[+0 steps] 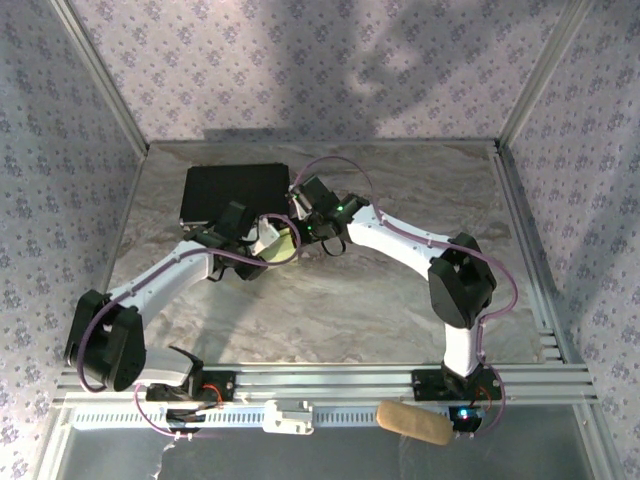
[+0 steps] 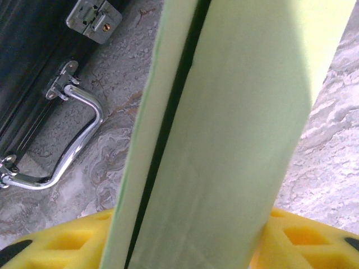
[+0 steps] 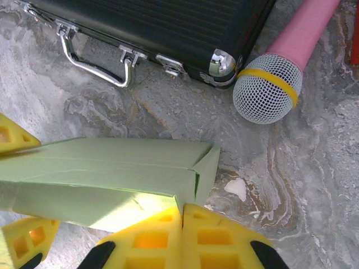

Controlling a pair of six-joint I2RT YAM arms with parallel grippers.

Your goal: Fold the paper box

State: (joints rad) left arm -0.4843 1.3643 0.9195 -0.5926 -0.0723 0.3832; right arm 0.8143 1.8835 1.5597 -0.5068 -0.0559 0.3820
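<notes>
Pale-green paper box (image 3: 106,168) is held up off the table (image 3: 314,185), just in front of the black case (image 3: 162,28). In the overhead view it's at centre frame, between the two arms. Left hand (image 2: 185,246) is clamped on it: its yellow fingers (image 3: 17,137) sit either side of the card at the left edge of the right wrist view. Right hand (image 3: 182,210) is closed and empty, with its tips at the box's near edge at bottom centre, touching as far as I can tell.

Progress, my read: the body is already folded into a long rectangular box, and the right end looks tucked, with a diagonal crease. What's left: the left wrist view shows a dark slit down the long seam, so that panel isn't seated yet. Other end is hidden, can't tell.

Microphone (image 3: 269,89) lies upper right, apart from the box.
</notes>
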